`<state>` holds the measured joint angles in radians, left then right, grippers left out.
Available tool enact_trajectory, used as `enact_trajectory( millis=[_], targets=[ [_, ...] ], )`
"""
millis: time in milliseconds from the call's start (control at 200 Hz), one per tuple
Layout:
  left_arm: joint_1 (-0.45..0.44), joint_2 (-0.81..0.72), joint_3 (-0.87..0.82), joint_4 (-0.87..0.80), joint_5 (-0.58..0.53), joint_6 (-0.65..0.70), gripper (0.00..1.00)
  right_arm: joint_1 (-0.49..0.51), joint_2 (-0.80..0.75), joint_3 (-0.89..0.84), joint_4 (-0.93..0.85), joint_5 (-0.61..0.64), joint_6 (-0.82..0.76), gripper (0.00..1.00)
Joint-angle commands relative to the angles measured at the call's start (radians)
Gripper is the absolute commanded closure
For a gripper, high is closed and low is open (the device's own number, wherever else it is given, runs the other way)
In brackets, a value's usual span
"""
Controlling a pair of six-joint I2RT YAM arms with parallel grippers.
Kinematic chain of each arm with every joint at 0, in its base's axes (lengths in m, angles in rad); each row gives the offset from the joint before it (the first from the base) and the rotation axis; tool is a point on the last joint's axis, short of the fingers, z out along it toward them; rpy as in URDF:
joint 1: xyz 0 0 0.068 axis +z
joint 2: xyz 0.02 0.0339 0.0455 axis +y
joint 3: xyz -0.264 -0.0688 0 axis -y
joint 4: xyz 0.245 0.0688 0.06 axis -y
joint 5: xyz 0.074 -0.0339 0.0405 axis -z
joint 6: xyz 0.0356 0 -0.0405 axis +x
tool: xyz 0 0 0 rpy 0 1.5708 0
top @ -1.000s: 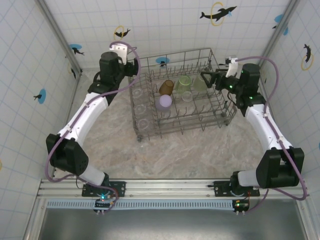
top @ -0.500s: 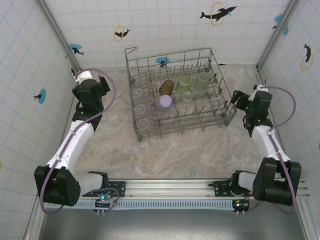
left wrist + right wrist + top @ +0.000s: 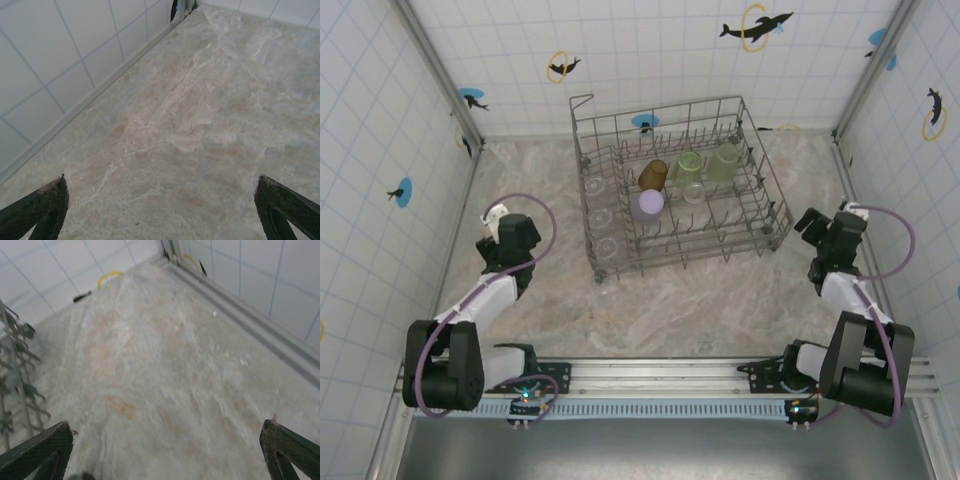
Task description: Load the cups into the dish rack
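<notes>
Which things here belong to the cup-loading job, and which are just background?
Job:
dish rack
amber cup, lilac cup, green cups and clear cups, all in the rack
left gripper and right gripper, fingers open, holding nothing

Just there:
dolphin stickers on the tiled walls
stone-patterned table

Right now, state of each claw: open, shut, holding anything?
Left claw: open, holding nothing.
Right claw: open, holding nothing.
</notes>
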<state>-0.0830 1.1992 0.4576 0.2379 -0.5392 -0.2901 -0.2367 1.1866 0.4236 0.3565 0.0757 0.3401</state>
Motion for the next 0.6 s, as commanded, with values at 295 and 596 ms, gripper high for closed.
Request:
enact_trajectory(
  millis=[295,596],
  targets=[
    [0.006,0.080,-0.174,0.306,0.096,0.086,0.02,0.158,-0.076,-0.347,0.345,0.273,-0.031,0.01],
    [0.006,0.130,-0.392,0.726,0.159,0.178,0.02,0.221,-0.048,-0.457,0.580,0.332,-0.072,0.01]
  ],
)
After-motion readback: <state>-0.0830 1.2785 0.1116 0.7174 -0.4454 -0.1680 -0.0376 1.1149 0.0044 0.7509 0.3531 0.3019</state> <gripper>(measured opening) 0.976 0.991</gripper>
